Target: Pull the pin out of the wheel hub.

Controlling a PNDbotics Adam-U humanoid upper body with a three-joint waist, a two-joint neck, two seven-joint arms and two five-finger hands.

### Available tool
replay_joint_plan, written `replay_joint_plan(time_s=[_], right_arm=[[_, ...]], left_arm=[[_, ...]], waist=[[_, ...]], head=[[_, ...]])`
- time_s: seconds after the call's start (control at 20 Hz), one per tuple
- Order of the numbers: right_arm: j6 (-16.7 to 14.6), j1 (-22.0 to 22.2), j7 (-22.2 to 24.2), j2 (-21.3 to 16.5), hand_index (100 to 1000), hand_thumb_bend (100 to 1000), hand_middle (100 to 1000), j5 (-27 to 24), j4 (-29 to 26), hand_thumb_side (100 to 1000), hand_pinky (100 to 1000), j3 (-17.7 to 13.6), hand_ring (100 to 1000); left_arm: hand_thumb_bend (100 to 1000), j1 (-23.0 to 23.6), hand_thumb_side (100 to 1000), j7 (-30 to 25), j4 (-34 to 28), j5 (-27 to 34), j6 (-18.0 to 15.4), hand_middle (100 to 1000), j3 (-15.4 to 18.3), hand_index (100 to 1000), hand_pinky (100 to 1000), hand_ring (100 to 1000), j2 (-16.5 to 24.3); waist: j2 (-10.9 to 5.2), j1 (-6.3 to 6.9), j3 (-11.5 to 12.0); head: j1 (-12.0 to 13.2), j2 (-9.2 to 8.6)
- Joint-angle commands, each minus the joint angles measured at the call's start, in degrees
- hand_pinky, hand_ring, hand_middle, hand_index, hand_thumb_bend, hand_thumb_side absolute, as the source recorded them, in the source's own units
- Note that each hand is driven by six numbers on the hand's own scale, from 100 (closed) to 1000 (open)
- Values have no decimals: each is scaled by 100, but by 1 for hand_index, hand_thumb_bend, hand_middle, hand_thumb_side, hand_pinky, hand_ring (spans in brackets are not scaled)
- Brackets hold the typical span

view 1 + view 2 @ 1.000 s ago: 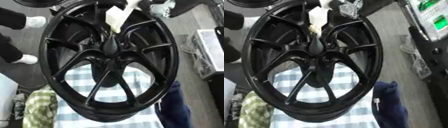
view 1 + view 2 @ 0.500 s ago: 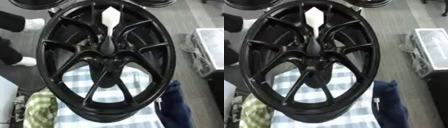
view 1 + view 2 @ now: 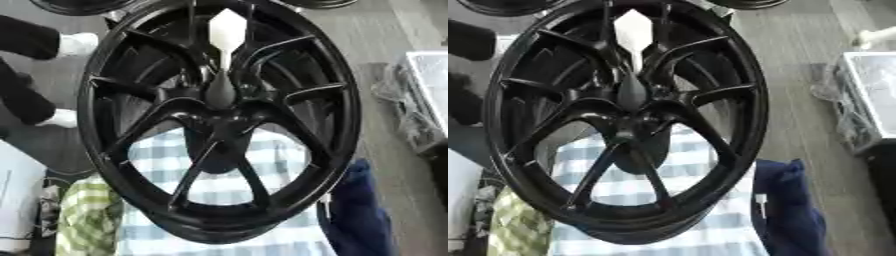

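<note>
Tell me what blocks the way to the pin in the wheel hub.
Nothing visible covers the pin: its white top stands clear above the hub of the black wheel, between spokes. Only the tip of the right robot hand is in view, so its path can't be judged.

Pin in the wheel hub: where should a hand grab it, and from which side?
Probably the white flared head, the only wide, exposed part. The pin's dark shaft widens down into the hub of the black wheel, with spokes crowding it on both sides. Come from the far side, above the head, pinch its flat faces, and pull along the shaft's axis. Only the right hand's tip is in view.
</note>
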Motion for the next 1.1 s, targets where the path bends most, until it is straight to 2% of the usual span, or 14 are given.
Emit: replay_joint_plan(time_s=[0.05,0.15,0.2,0.25,0.3,0.35,0.45,0.55,0.8,0.95,1.0,1.1], right_arm=[[-268,108,213,125,787,285,605,551,50,100,861,-130,733],[-462,168,416,239,864,361,707,778,125,100,880,-142,781],[-561,185,496,286,879,368,728,864,168,141,889,-161,795],[-652,200,540,329,907,275,764,921,213,436,906,-186,817],[-727,216,538,364,914,229,775,948,262,501,911,-214,825],[-779,227,508,389,924,148,797,956,315,603,919,-239,838],[-823,232,382,430,932,100,810,913,407,685,927,-275,846],[-832,230,240,453,936,100,818,824,459,746,929,-296,847],[-803,198,-69,475,930,100,809,586,492,740,928,-336,836],[-775,118,-370,457,881,100,749,88,426,552,924,-296,787],[-791,61,-523,437,853,100,716,-272,380,494,921,-243,758],[-874,-77,-802,352,831,100,683,-1014,269,449,928,-103,734]], left_arm=[[100,-89,812,24,-67,-8,-22,630,60,680,809,699,182],[100,-95,812,21,-59,-6,-25,630,57,680,809,699,179],[100,-98,812,20,-55,-6,-27,630,56,680,809,699,178],[100,-100,812,20,-53,-5,-28,630,55,680,809,699,178],[100,-102,811,20,-51,-5,-29,630,55,680,809,699,179],[100,-103,811,21,-50,-6,-31,630,56,680,809,699,180],[100,-104,811,21,-50,-6,-31,630,55,680,809,699,176],[100,-100,812,20,-53,-8,-28,630,53,680,809,699,170],[100,-93,811,20,-59,-7,-25,629,53,680,809,699,167],[100,-95,810,18,-65,-7,-26,629,49,679,808,699,166],[100,-98,810,13,-67,-8,-25,629,42,679,808,698,161],[100,-112,809,-7,-75,-10,-25,628,21,679,808,697,146]], waist=[[-50,3,11],[-48,16,16],[-48,21,15],[-50,26,12],[-54,30,7],[-59,32,1],[-69,32,-9],[-76,29,-12],[-89,21,-5],[-101,19,-5],[-105,17,-1],[-112,19,17]], head=[[46,-80],[54,-82],[61,-82],[72,-83],[83,-84],[93,-82],[101,-74],[108,-58],[109,-32],[118,-23],[118,-24],[117,-30]])
